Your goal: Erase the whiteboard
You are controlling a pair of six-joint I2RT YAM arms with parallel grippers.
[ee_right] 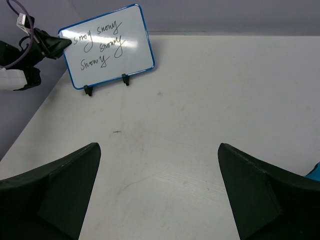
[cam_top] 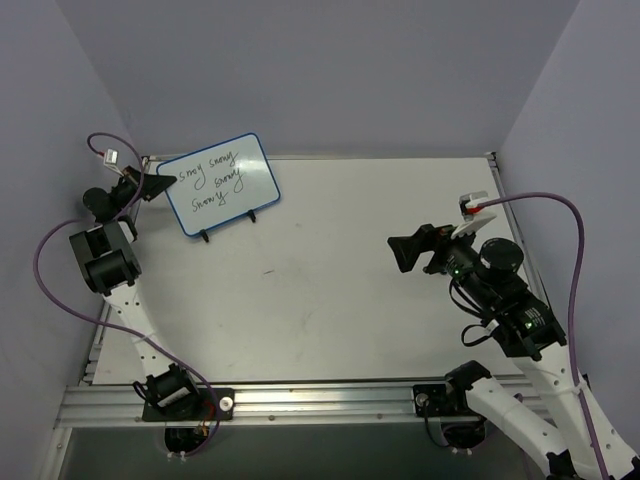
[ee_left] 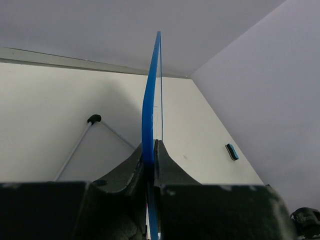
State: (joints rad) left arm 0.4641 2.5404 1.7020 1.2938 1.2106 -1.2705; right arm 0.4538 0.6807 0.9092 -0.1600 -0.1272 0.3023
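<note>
White worktop [cam_top: 350, 300] between pale lilac walls, viewed from overhead. Propped at upper left of that frame on two small black feet: whiteboard [cam_top: 225, 180], blue-rimmed with rounded corners, carrying scrawled black handwriting across three lines, none of it wiped.

Pinched at its left edge by left claw [cam_top: 160, 186], closed tight on the blue rim; edge-on and centred in the left wrist view. Right claw [cam_top: 408, 252] spread wide and holding nothing, right of centre, well apart from the board. Small blue eraser [ee_left: 231, 151] lying on the worktop at right of the left wrist view, not picked up.

Likely trouble:
- With only a thin one-sided pinch, could swivel or tip backward under a firm wipe.
- Could slide out of the grip.
- Could smear rather than clear if rubbed with a bare claw.
</note>
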